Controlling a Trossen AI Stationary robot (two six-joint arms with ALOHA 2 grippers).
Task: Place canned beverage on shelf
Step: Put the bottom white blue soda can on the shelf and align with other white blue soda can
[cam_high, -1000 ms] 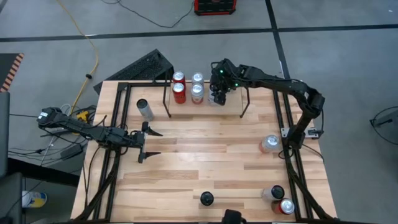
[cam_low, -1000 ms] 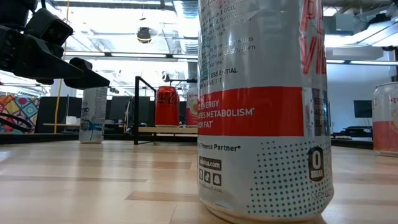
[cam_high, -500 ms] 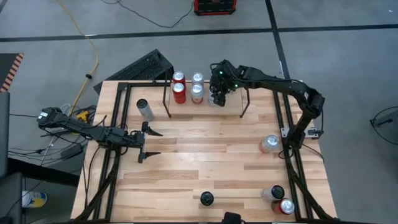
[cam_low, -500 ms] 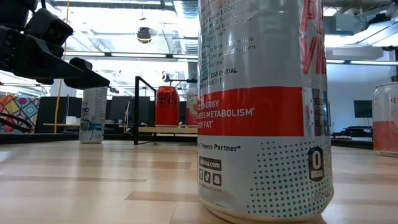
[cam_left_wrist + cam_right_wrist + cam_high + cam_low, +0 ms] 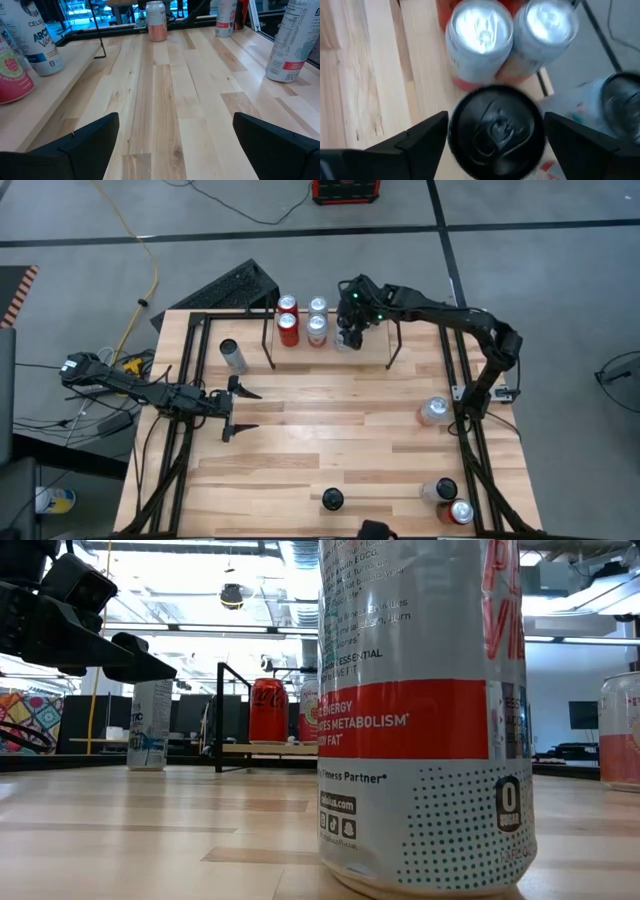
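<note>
The shelf (image 5: 372, 352) is a wooden board on a black wire rack at the table's far edge. Two red cans (image 5: 289, 328) and two silver cans (image 5: 317, 328) stand on its left part. My right gripper (image 5: 347, 332) hovers over the board beside them, open. A black-topped can (image 5: 495, 132) stands upright between its fingers, mostly hidden under the gripper in the high view. My left gripper (image 5: 241, 409) waits open at the table's left side, with nothing between its fingers (image 5: 80, 150). My right gripper's fingers (image 5: 422, 137) stand close on either side of the black-topped can's upper wall (image 5: 454, 135); I cannot tell whether they touch it. They reach down from above at a slant. The can is upright, its base on the shelf board.
A silver can (image 5: 232, 355) stands on the table left of the shelf, another (image 5: 433, 411) at the right rail. Three more (image 5: 445, 491) stand near the front edge, one filling the low view (image 5: 420, 710). Black tube rails (image 5: 470, 450) run along both sides. The table's middle (image 5: 330, 420) is bare wood.
</note>
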